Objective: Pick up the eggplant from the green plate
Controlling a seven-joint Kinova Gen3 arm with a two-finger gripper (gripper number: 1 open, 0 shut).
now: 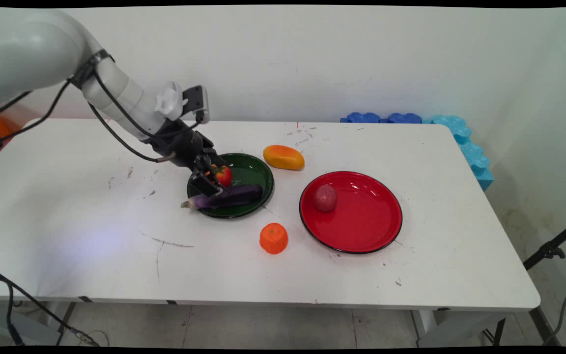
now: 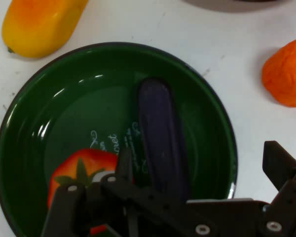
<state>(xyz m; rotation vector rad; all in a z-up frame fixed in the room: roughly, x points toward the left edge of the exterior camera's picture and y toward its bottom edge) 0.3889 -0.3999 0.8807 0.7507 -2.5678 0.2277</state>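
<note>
- Over the left part of the green plate (image 1: pixel 256 172) the hand (image 1: pixel 212 182) hangs low, reaching in from the upper left, its black fingers (image 2: pixel 281 165) standing apart with nothing clamped between them.
- Inside the green plate, toward its left rim, sits a red tomato (image 1: pixel 223 175) with a green stalk top; one finger stands right at it, though contact cannot be judged.
- Across the near part of the green plate lies a purple eggplant (image 1: pixel 229 196), lengthwise left to right, its pale stem end poking out over the plate's left rim onto the tabletop (image 1: pixel 91 221). In the hand view the eggplant (image 2: pixel 160 143) runs down into the gap between the open fingers, with the tomato (image 2: pixel 81 165) beside it behind the linkage.
- Just beyond the green plate's right rim, on the tabletop, rests a yellow-orange mango (image 1: pixel 284 157), apart from the plate.
- Near the green plate, in front and to its right, stands an orange tangerine (image 1: pixel 273 238), on its own on the tabletop.
- Right of the green plate, well clear of it, lies a red plate (image 1: pixel 361 231) with a dark rim; a dull reddish round fruit (image 1: pixel 325 198) sits in its left part.
- Far from the green plate, along the tabletop's back right edge, blue foam pieces (image 1: pixel 460 135) line the wall.
</note>
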